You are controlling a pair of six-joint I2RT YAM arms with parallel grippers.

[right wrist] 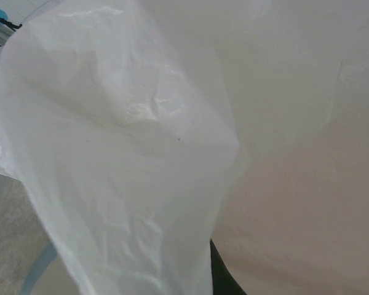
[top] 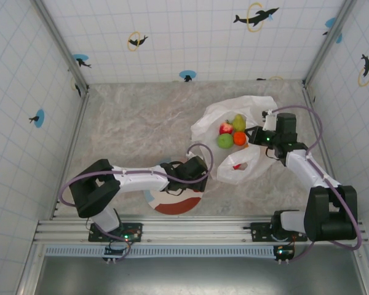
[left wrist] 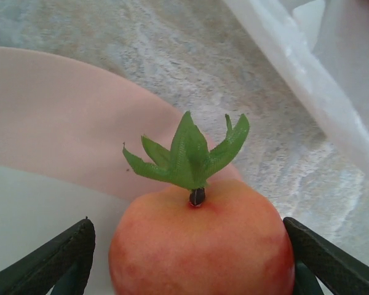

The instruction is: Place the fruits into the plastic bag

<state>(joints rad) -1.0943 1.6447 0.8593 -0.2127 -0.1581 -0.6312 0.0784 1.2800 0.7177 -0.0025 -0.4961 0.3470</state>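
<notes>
**A:** Report load status of the plastic bag (top: pixel 258 104).

**B:** Lying on the table (top: pixel 141 123), right of centre, mouth open. Holding 4 fruits in plain sight: red apple (top: pixel 226 128), pear (top: pixel 238 121), green apple (top: pixel 225 141), orange (top: pixel 239 137). Showing a red patch (top: pixel 237 166) through the film nearer the arms. Probably a strawberry, but too blurred to confirm.

**A:** List outstanding items.

**B:** At least 1: a peach-coloured fruit (left wrist: pixel 200 246) with a green leaf tuft, resting on the plate (left wrist: pixel 61 123), outside the bag. Cannot rule out further fruit hidden under the left arm.

**A:** State both grippers.

**B:** Left gripper (left wrist: pixel 187 224): fingers spread, 1 on each side of the peach-coloured fruit, a gap visible on 1 side, not yet pinching. Right gripper (top: pixel 256 135): fingers pressed together at the bag's right rim, judged to be pinching the film and holding the mouth open.

**A:** Estimate progress.

**B:** Judged mostly complete. Left to do: grasp the plate fruit, carry it across, release it inside the bag.
</notes>
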